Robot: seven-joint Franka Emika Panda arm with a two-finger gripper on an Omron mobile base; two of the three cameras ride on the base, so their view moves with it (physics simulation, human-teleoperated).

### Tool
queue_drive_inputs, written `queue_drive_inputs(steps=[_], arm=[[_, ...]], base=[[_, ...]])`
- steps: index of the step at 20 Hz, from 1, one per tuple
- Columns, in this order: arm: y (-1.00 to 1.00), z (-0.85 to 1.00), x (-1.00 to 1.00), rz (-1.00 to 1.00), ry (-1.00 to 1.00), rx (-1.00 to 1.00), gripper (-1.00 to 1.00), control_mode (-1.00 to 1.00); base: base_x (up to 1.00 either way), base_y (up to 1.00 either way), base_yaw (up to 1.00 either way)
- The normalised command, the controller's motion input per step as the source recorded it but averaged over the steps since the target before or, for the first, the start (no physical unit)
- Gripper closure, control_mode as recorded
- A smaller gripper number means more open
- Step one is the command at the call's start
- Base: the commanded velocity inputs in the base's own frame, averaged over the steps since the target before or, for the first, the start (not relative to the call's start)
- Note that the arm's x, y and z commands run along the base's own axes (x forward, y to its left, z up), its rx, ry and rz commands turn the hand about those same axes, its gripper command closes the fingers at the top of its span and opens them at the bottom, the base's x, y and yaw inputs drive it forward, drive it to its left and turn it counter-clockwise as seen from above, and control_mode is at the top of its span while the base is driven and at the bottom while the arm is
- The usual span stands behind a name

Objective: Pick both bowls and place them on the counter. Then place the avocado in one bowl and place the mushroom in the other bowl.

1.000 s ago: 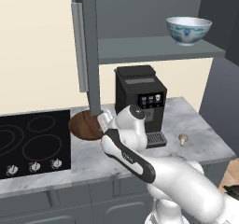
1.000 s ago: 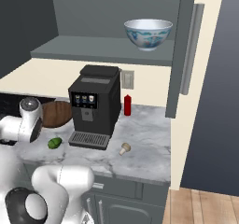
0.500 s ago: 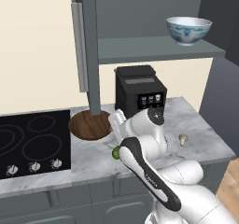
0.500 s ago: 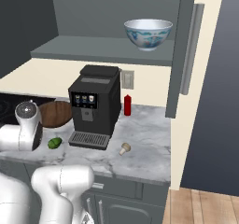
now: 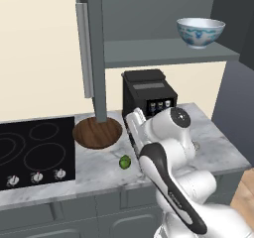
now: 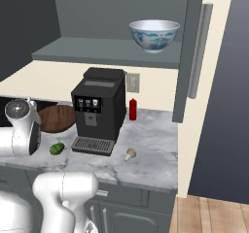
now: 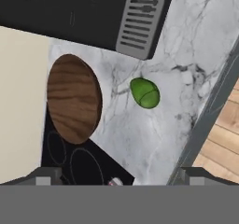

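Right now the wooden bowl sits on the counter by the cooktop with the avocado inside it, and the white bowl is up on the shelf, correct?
Not quite. The avocado lies on the counter beside the wooden bowl, apart from it, as the hand view shows. The rest is right.

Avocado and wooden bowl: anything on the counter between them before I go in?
Nothing. In the hand view, bare marble counter separates the avocado from the wooden bowl; they lie apart, not touching.
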Motion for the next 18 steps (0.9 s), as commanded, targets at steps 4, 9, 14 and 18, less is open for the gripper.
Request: queue_drive_inputs(steps=[4,9,14,18], arm=[[-0.26,0.49,-0.25,-0.01,0.0,-0.02,-1.0,-1.0],[-0.3,0.46,-0.31,0.0,-0.03,0.0,-1.0,-1.0],[-0.33,0.4,-0.19,0.0,-0.13,-0.03,-1.0,-1.0],[-0.37,0.34,0.0,0.0,-0.17,-0.07,-1.0,-1.0]], base=[[0.0,0.0,0.0],[0.0,0.0,0.0],[0.0,0.0,0.0],[0.0,0.0,0.0]])
